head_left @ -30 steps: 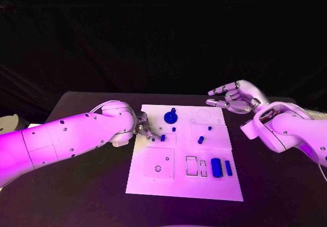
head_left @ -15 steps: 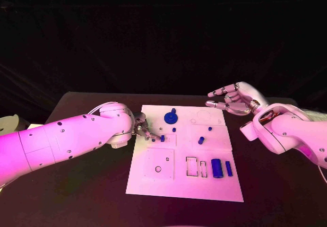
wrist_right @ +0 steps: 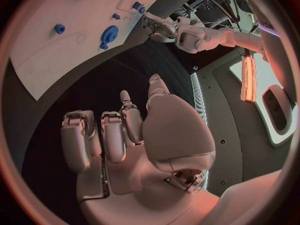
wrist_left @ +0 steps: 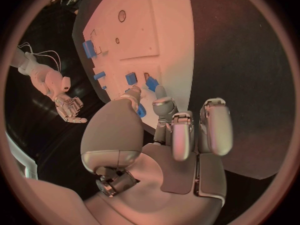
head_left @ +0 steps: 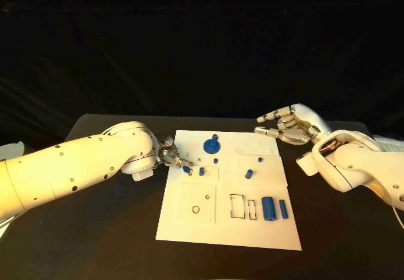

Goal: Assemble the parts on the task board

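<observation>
Left hand: the left hand (head_left: 171, 156) pinches a small blue part (head_left: 186, 169) at the task board's (head_left: 227, 233) left edge.
Right hand: the right hand (head_left: 289, 125) hangs loosely spread, holding nothing, above the desk (head_left: 101, 245) past the board's far right corner.
Board: blue gear (head_left: 211, 144), small pegs, two blue blocks (head_left: 268, 207) beside rectangular slots.

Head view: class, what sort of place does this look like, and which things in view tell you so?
Probably a robotics lab or test bench: a black table against a dark backdrop, a white task board carrying small blue parts, and two white robot arms, the left hand at the board.
</observation>
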Robot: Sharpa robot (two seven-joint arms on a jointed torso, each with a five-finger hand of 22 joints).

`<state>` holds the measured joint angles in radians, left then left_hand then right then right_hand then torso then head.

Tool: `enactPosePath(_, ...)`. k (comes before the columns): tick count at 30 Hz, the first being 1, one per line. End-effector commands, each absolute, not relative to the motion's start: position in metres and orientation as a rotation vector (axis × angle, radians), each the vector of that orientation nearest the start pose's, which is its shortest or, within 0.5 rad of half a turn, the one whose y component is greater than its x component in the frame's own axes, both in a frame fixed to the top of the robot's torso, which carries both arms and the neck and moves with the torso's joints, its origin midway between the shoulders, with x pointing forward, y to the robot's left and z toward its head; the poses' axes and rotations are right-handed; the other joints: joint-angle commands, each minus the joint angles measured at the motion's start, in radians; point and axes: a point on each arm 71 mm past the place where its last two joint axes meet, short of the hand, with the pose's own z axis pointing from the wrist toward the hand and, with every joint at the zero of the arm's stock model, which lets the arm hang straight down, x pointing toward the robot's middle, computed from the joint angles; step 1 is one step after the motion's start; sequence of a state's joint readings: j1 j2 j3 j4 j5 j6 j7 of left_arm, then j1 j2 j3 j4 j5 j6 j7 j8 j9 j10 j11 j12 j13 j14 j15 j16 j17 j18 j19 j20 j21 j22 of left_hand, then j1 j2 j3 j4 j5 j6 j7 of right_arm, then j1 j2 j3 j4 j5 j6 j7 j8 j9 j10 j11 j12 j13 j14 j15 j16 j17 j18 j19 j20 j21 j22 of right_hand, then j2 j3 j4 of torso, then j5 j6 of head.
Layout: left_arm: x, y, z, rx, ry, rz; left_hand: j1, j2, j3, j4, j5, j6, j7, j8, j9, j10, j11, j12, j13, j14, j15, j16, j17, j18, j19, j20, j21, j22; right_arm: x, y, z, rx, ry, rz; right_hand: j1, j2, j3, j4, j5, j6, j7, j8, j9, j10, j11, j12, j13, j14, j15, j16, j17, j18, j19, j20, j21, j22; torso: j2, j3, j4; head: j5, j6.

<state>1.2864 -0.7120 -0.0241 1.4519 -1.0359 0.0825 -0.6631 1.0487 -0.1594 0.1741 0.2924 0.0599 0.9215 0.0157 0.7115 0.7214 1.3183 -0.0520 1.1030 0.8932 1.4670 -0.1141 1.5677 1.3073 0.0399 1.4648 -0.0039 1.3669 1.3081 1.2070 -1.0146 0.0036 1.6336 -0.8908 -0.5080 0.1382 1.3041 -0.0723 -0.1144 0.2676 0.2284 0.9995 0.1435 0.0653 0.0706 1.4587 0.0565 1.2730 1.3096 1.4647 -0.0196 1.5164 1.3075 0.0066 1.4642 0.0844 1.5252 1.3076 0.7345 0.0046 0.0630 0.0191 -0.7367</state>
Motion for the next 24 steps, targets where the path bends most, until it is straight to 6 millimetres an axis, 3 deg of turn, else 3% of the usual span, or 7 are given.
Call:
enactPosePath(1,0.505,0.179,-0.183,-0.344,2.278,-0.395,0.004,-0.010,0.002,0.001,0.000,-0.005,0.000,-0.004,-0.002,-0.007,0.000,-0.004,-0.001,0.104,0.006,0.003,0.263,0.011,0.030,0.005,-0.003,0.125,0.471,-0.255,-0.145,0.351,1.472,0.978,0.003,0.003,-0.006,-0.001,-0.005,-0.004,0.000,0.000,0.001,-0.009,0.001,-0.003,0.108,0.083,0.003,-0.007,0.162,0.014,0.061,0.004,-0.005,0.184,0.000,0.0002,0.0002,0.001,0.001)
enactPosePath(8,0.508,0.182,-0.181,-0.359,2.278,-0.396,0.006,-0.009,0.002,0.001,0.000,-0.005,0.001,-0.005,-0.003,-0.008,0.001,-0.003,-0.001,0.104,0.007,0.003,0.263,0.011,0.030,0.006,-0.003,0.125,0.471,-0.255,-0.146,0.352,1.474,0.980,0.004,0.004,-0.006,-0.001,-0.004,-0.004,0.000,0.000,0.001,-0.009,0.001,-0.003,0.108,0.083,0.003,-0.007,0.162,0.014,0.061,0.004,-0.005,0.184,0.000,0.0004,0.0004,-0.001,0.001)
enactPosePath(14,0.511,0.186,-0.180,-0.351,2.271,-0.375,0.051,0.008,0.022,-0.003,0.000,-0.008,0.005,-0.015,-0.016,-0.010,0.004,-0.002,-0.004,0.104,0.010,0.003,0.263,0.011,0.030,0.009,-0.006,0.124,0.470,-0.255,-0.146,0.352,1.475,0.981,0.004,0.004,-0.006,-0.001,-0.004,-0.004,0.000,0.000,0.001,-0.009,0.001,-0.003,0.108,0.083,0.003,-0.007,0.162,0.014,0.061,0.004,-0.005,0.184,0.000,-0.0003,0.0011,0.001,0.002)
enactPosePath(20,0.515,0.187,-0.181,-0.288,2.284,-0.340,0.100,-0.007,0.010,-0.003,-0.002,-0.042,0.026,-0.071,-0.065,-0.026,0.021,-0.017,-0.030,0.104,0.022,0.003,0.263,0.014,0.025,0.019,-0.025,0.114,0.470,-0.255,-0.146,0.352,1.475,0.981,0.004,0.004,-0.006,-0.001,-0.004,-0.004,0.000,0.000,0.001,-0.009,0.001,-0.003,0.108,0.083,0.003,-0.007,0.162,0.014,0.061,0.004,-0.005,0.184,0.000,-0.0010,0.0009,0.003,0.004)
enactPosePath(24,0.518,0.185,-0.181,-0.227,2.287,-0.311,0.118,-0.018,-0.039,-0.001,-0.002,-0.076,0.050,-0.134,-0.125,-0.038,0.041,-0.025,-0.047,0.104,0.039,0.003,0.263,0.016,0.022,0.032,-0.038,0.107,0.470,-0.254,-0.146,0.352,1.475,0.982,0.005,0.005,-0.006,-0.001,-0.003,-0.003,-0.001,0.000,0.001,-0.008,0.000,-0.002,0.109,0.083,0.003,-0.006,0.164,0.014,0.061,0.004,-0.005,0.185,0.000,-0.0013,0.0018,0.005,0.006)
